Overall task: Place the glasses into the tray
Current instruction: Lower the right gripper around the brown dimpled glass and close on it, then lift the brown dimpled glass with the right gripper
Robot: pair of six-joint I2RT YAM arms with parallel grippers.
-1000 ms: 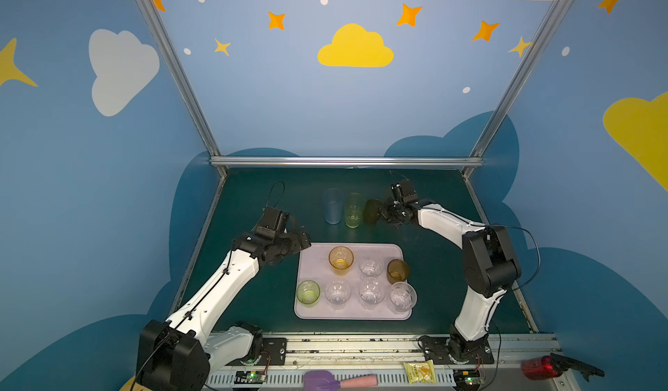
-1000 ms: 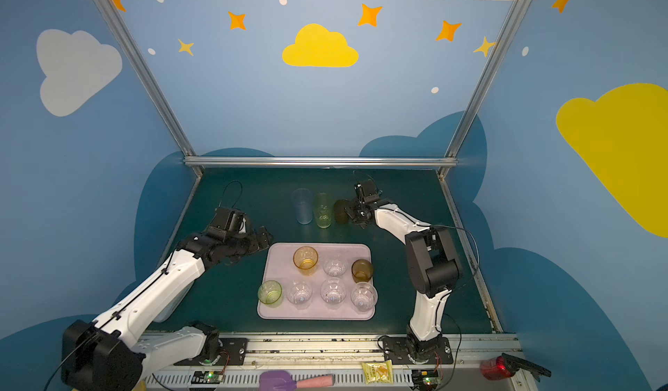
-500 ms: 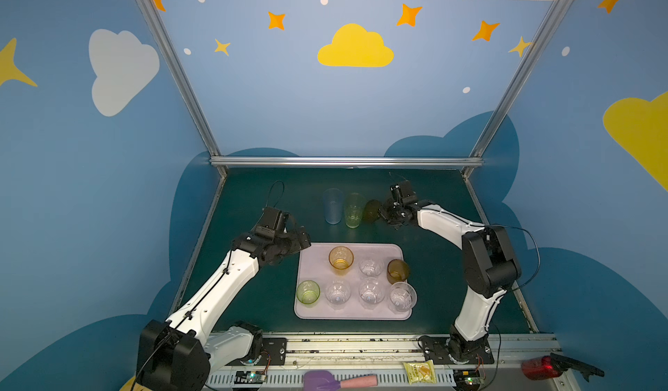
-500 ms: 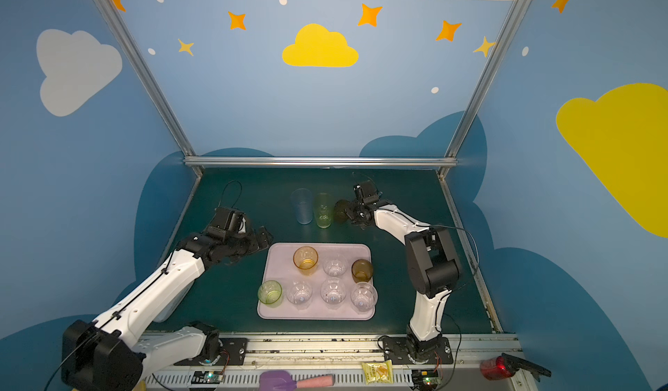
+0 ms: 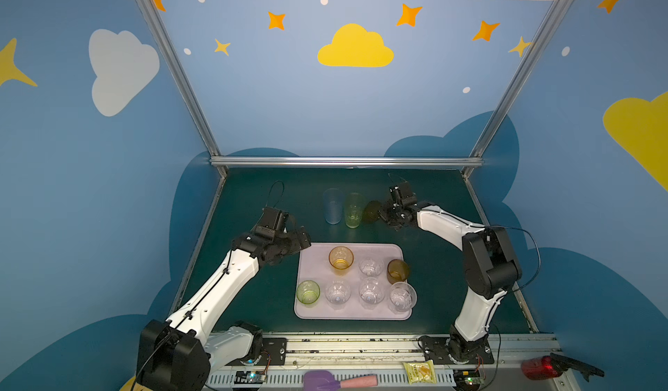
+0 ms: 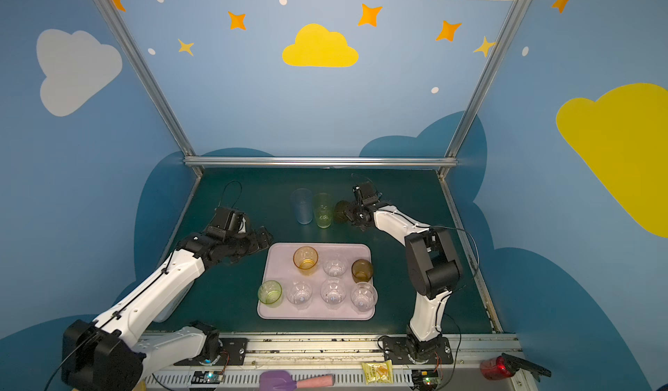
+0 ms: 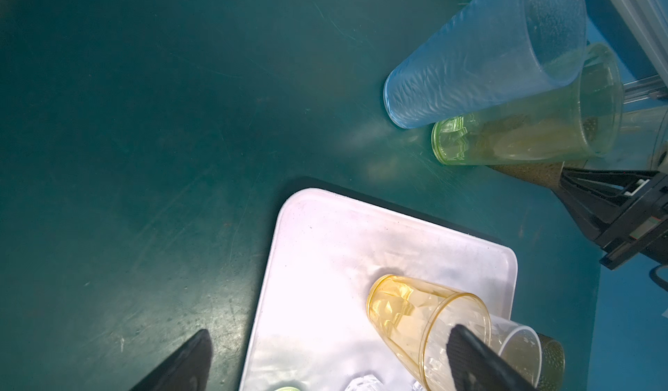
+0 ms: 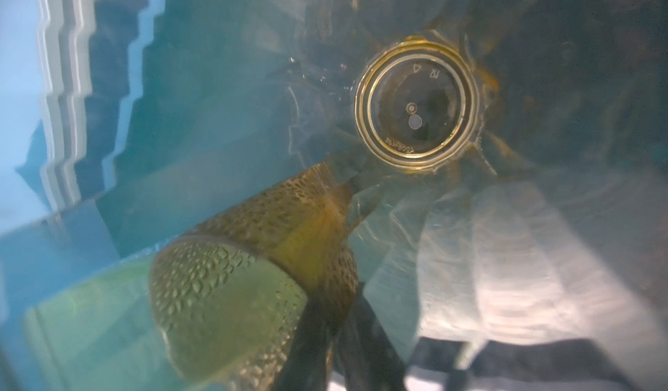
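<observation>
Counting seven short glasses (image 5: 370, 291) upright in the tray (image 5: 314, 262), near side of the counter (image 5: 433, 288). Left gripper (image 5: 303, 238) hangs by the tray's far-left corner, fingers (image 7: 184, 364) wide apart, empty. Farther back, three tall ones in a row: blue tumbler (image 5: 333, 206), green tumbler (image 5: 353, 210), yellow tumbler (image 5: 372, 211). Right gripper (image 5: 382, 215): fingers (image 8: 311, 342) pinched on the yellow tumbler's wall. Step, likely: pick-up. Next calls for a lift clear of the green neighbour, then a carry to bare tray. Counter dark green, scuffed; blue walls (image 5: 325, 118), painted clouds (image 5: 356, 47), stars (image 5: 276, 20).

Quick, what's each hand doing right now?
Left hand: open, empty.
Right hand: closed on the wall of the tall brownish-yellow pebbled transparent tumbler.
</observation>
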